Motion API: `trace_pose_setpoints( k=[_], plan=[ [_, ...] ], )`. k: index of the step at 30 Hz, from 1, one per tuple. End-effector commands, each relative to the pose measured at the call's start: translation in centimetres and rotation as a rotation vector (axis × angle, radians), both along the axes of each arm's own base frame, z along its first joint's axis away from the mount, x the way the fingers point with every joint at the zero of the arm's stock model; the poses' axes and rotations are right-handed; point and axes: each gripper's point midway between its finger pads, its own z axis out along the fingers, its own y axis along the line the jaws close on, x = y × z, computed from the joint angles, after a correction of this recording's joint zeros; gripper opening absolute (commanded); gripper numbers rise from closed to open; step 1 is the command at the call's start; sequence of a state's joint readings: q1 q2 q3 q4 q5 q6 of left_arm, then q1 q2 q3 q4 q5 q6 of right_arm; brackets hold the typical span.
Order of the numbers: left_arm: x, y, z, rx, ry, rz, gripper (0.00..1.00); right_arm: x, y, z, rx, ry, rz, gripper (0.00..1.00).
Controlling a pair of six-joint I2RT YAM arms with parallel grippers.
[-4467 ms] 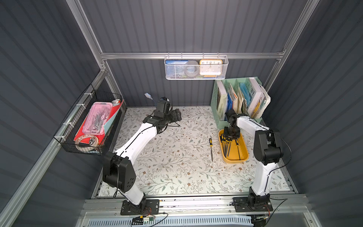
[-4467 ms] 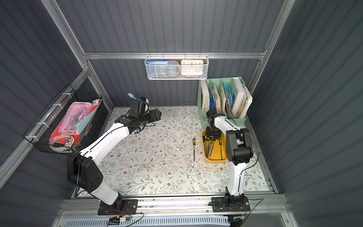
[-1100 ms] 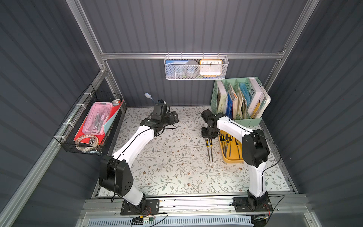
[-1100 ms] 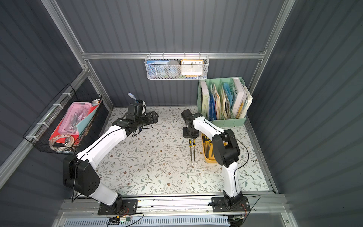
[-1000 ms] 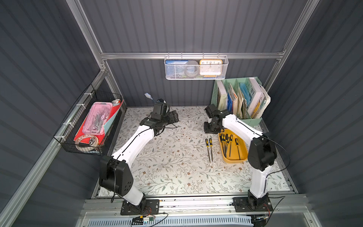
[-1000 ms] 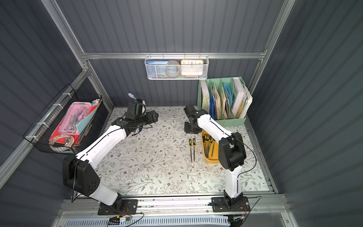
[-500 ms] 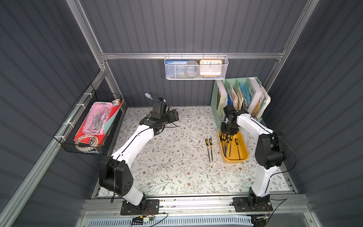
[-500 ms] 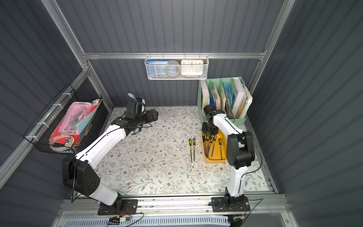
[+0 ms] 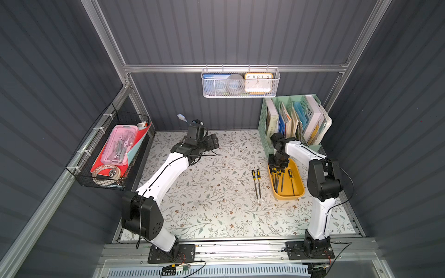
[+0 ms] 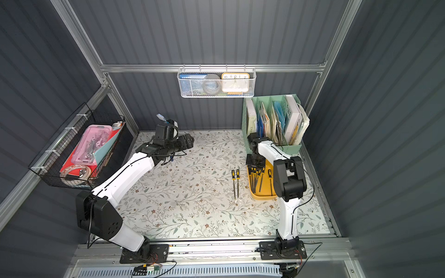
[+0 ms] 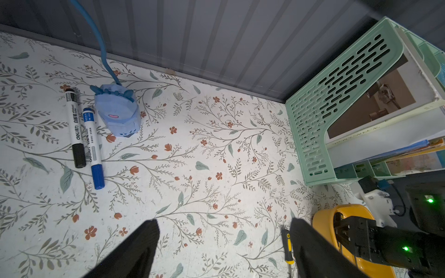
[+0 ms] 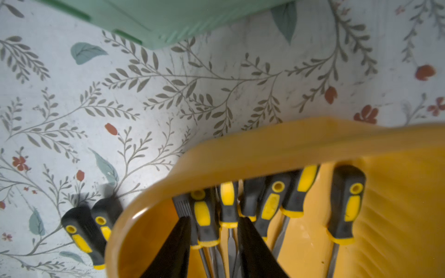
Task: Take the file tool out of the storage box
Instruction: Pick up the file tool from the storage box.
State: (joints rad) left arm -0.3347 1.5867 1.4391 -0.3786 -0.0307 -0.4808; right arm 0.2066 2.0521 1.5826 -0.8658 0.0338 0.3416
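Right gripper low inside storage box, fingers straddling crowded file handles; clamped or not, cannot tell. Risk: pinching two files together, dragging neighbours out. Left gripper spread, well apart from box.

Dark grey ribbed walls on a silver frame enclosed a brightly lit sheet printed with leaves and red flowers, spread beneath the jaws of the left gripper and the right gripper. A green slotted book rack stood just beyond the right jaws, a white mesh basket hung high above them on the back wall, and a black wire basket hung well to the left of the left jaws.
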Motion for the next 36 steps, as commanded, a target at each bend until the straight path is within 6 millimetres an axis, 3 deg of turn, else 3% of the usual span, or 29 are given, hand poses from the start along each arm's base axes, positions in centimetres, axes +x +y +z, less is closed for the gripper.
trace_pose_setpoints(
  k=[1,13,17,20,31,33,36],
  plan=[
    [0.2,0.4,1.2,0.015,-0.020,0.003,0.91,-0.5,0.1,-1.1,0.001,0.033,0.010,0.36],
    [0.1,0.5,1.5,0.010,-0.025,0.012,0.91,-1.2,0.6,-2.6,0.037,0.064,0.010,0.28],
    [0.2,0.4,1.6,0.002,-0.031,0.010,0.91,-1.2,0.5,-2.3,0.038,0.062,0.012,0.15],
    [0.4,0.3,1.7,0.000,-0.035,0.008,0.91,-1.0,0.3,-1.0,0.029,0.036,0.020,0.09],
    [0.5,0.2,2.4,-0.014,-0.059,0.008,0.91,-0.8,-0.2,7.4,0.016,-0.119,0.038,0.07],
    [0.4,0.3,2.3,-0.015,-0.056,0.010,0.91,-1.1,0.8,8.7,0.041,-0.145,0.045,0.07],
    [0.3,0.2,2.1,-0.015,-0.055,0.008,0.91,-2.1,4.2,9.9,0.077,-0.175,0.104,0.07]
  ],
)
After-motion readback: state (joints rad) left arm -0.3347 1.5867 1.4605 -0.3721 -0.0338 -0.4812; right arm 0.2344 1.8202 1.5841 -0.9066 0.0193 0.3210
